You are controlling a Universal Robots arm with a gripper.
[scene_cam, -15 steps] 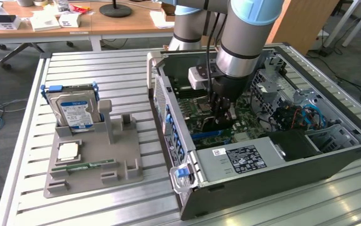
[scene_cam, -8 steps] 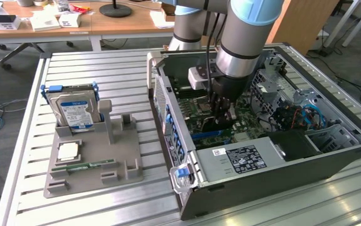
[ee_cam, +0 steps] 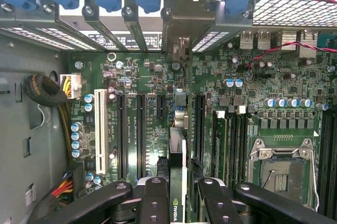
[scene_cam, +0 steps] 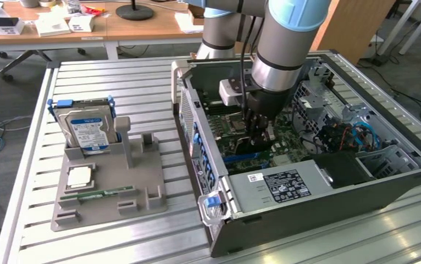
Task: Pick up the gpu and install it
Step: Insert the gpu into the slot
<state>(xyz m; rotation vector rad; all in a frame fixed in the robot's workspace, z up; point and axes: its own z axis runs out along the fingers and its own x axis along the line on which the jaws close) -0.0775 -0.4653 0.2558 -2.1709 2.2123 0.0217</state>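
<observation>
My gripper [scene_cam: 258,137] reaches down inside the open computer case [scene_cam: 328,220], over the green motherboard [scene_cam: 232,144]. It is shut on the gpu [scene_cam: 252,147], a thin dark card held on edge. In the wrist view the gpu [ee_cam: 177,155] runs edge-on away from the fingers [ee_cam: 155,197], which sit on either side of it. Its pale metal bracket [ee_cam: 181,23] stands against the rear slot openings of the case. The card lines up over the motherboard [ee_cam: 152,81] between the long black expansion slots [ee_cam: 141,129]. I cannot tell whether its edge sits in a slot.
A grey holder [scene_cam: 107,187] on the slatted table carries a blue-labelled hard drive [scene_cam: 86,129], a square chip [scene_cam: 80,176] and a narrow RAM stick [scene_cam: 97,194]. The power supply [scene_cam: 280,184], cables [scene_cam: 342,137] and the processor socket [ee_cam: 281,174] crowd the gripper.
</observation>
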